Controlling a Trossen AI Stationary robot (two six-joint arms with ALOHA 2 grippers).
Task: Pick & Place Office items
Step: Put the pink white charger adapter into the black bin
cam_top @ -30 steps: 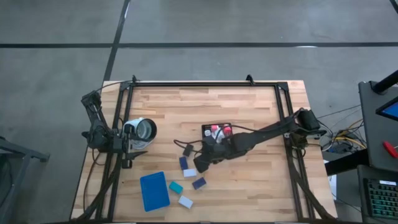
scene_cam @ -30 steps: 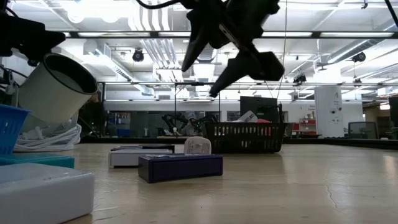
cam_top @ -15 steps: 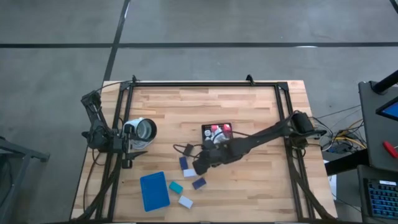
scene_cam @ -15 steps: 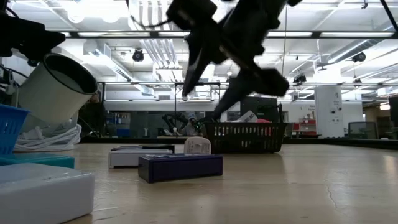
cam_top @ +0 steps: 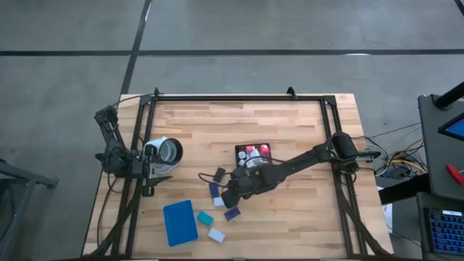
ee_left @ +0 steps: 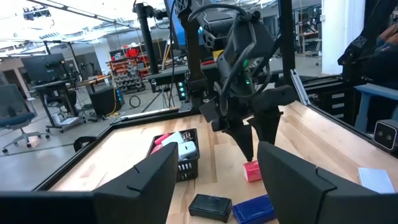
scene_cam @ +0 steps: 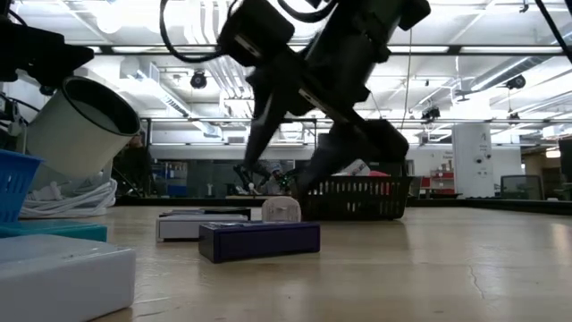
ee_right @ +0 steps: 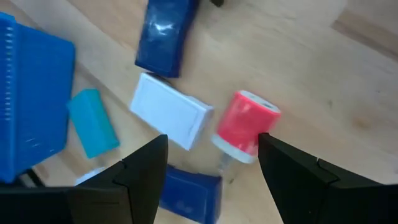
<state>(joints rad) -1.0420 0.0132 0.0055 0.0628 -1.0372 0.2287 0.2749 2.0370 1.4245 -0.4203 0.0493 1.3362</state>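
Office items lie at the table's near left: a red pin-like piece with a white base (ee_right: 245, 127), a white block (ee_right: 169, 118), navy blocks (ee_right: 166, 37) (cam_top: 232, 214), a teal block (ee_right: 93, 121), a black block (cam_top: 219, 174) and another white block (cam_top: 216, 234). My right gripper (ee_right: 212, 138) (cam_top: 227, 197) hangs open just above them, slanting down, with the red piece and the white block below the gap between its fingers. My left gripper (ee_left: 217, 149) waits open at the table's left edge (cam_top: 161, 174).
A black mesh basket (cam_top: 251, 154) with red, pink and white pieces stands mid-table, just beyond the right gripper. A flat blue tray (cam_top: 180, 222) lies at the near left. A white cylinder (scene_cam: 85, 125) sits beside the left arm. Bare wood stretches along the table's far and right sides.
My right gripper has come down and moved toward the table's near left, away from the basket and over the cluster of blocks, its fingers staying open. The items have not moved.
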